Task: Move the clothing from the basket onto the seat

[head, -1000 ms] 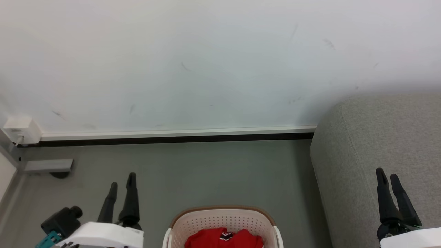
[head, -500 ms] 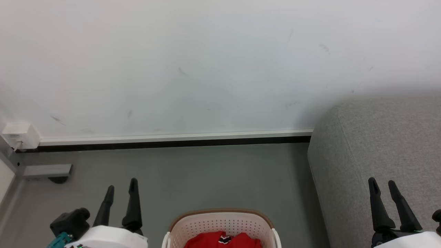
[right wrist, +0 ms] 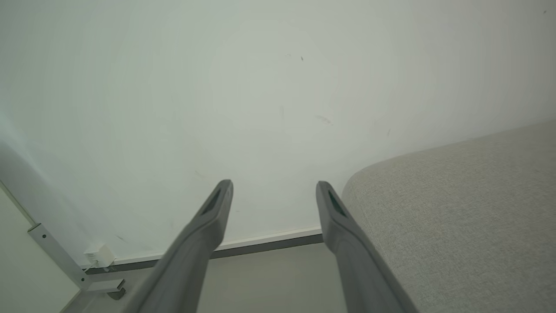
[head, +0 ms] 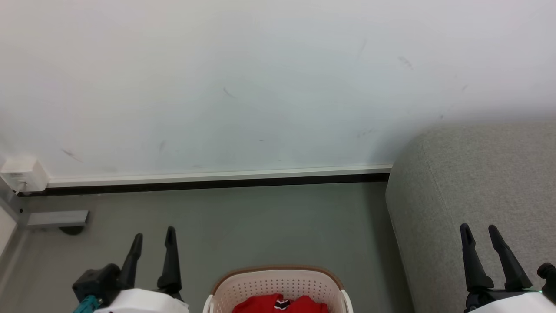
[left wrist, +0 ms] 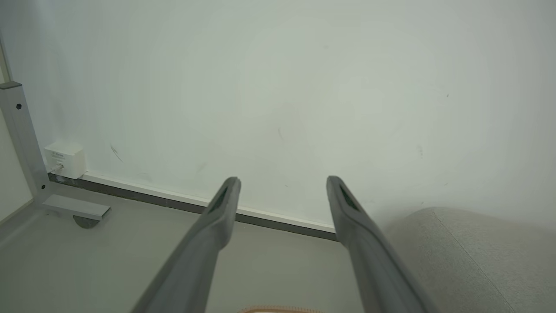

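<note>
**Clothing (head: 256, 306) located in basket (head: 278, 283); both tools open**

The upper part of the head view is taken up by a pale wall (head: 260, 78), which is marked with faint scuffs and closed at its foot by a white-and-black baseboard (head: 217, 177). The seat (head: 478, 174), a light grey woven sofa with a rounded corner, is set against the wall at the right. A grey floor (head: 260, 226) is spread between the baseboard and the basket.

The basket, cream-white with rows of round holes and a brown rim, is stood on the floor at the bottom centre, near the seat but apart from it. The red clothing is contained inside the basket, and a black-and-white neck detail is seen on top of it. The lower part is cut off by the picture edge.

The left tool (head: 154, 233) is held above the floor, left of the basket, with its fingers spread moderately wide and nothing gripped. The right tool (head: 479, 228) is seen against the grey side of the seat, with its fingers likewise parted and nothing gripped.

A small white box (head: 21, 174) is fixed to the wall at the far left, above a grey metal foot (head: 56, 218).
</note>
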Controlling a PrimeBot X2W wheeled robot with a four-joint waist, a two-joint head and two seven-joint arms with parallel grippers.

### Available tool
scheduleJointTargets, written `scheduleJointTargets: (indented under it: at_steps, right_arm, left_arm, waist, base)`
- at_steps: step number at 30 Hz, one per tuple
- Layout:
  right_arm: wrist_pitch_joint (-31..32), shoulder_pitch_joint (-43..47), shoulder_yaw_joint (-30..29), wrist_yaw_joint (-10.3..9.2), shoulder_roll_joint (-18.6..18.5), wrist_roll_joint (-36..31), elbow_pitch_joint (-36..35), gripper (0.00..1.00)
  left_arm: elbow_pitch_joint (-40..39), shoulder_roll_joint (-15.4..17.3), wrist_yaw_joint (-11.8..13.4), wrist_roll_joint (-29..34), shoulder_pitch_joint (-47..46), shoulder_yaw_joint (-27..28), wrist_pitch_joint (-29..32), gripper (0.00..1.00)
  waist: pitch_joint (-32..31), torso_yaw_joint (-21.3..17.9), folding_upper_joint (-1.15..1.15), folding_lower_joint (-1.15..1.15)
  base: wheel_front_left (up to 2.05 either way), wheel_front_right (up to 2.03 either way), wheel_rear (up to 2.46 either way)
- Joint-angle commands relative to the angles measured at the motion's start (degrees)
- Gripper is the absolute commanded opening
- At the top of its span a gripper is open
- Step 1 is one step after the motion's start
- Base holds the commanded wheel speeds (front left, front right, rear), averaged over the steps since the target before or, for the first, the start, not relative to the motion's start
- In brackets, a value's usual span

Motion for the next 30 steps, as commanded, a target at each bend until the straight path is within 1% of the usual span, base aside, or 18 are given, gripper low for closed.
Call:
scheduleJointTargets:
  at_steps: [1,16,30]
  right_arm:
    - [-0.3,-0.4,-0.4,-0.08,-0.1,-2.1,0.0,1.00]
    - [-0.5,-0.4,-1.5,-0.10,0.9,-9.3,1.1,1.00]
    - [-0.8,-0.3,-1.9,-0.11,1.4,-14.5,1.3,1.00]
  left_arm:
    - [-0.3,0.5,0.0,2.3,0.1,0.0,-0.7,1.00]
    - [0.0,-0.1,0.6,9.4,0.4,-0.5,-2.6,1.00]
    - [-0.2,-0.5,0.8,15.2,0.6,-0.3,-4.0,1.00]
  waist:
    - [-0.1,0.0,0.00,0.00]
    - [-0.3,0.0,0.00,0.00]
    - [-0.3,-0.2,0.00,0.00]
  base:
    - [0.00,0.00,0.00]
    - [0.00,0.00,0.00]
    - [0.00,0.00,0.00]
